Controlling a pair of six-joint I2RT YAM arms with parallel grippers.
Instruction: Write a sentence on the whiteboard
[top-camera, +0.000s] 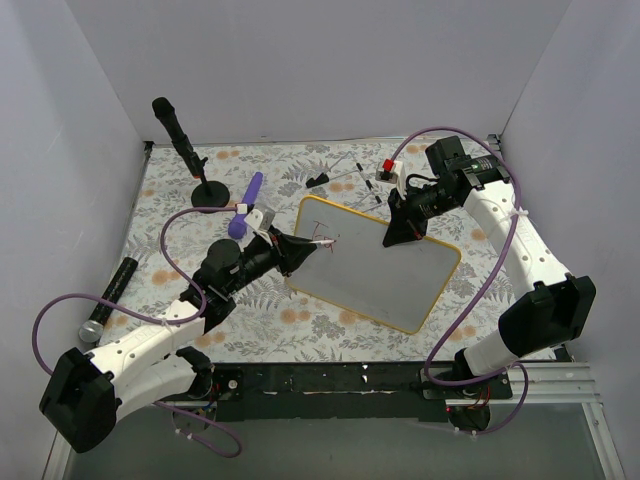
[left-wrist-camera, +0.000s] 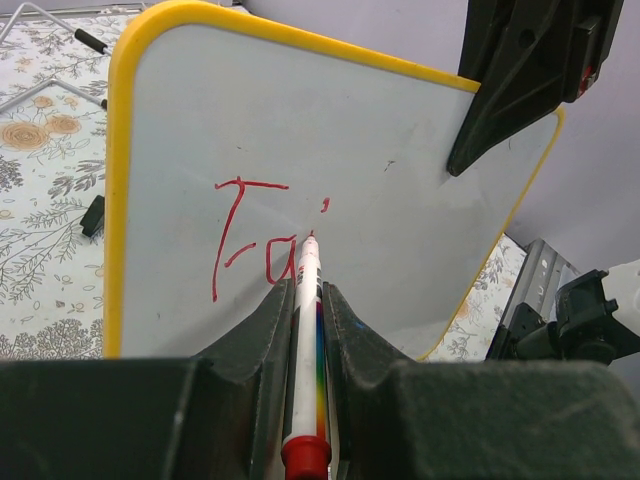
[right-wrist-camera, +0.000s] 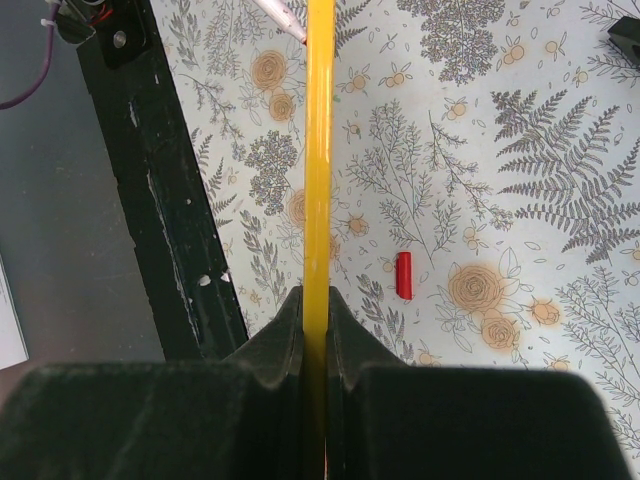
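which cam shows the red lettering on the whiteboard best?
Left wrist: the lettering is close and face-on, roughly "Fa". Top external shows it only as a tiny red squiggle. Right wrist sees the whiteboard edge-on, no writing.

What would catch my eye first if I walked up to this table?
The yellow-rimmed whiteboard at mid-table draws the eye first. The right gripper clamps its far edge, while the left gripper holds a marker with its tip on the board, beside red letters reading roughly "Fa".
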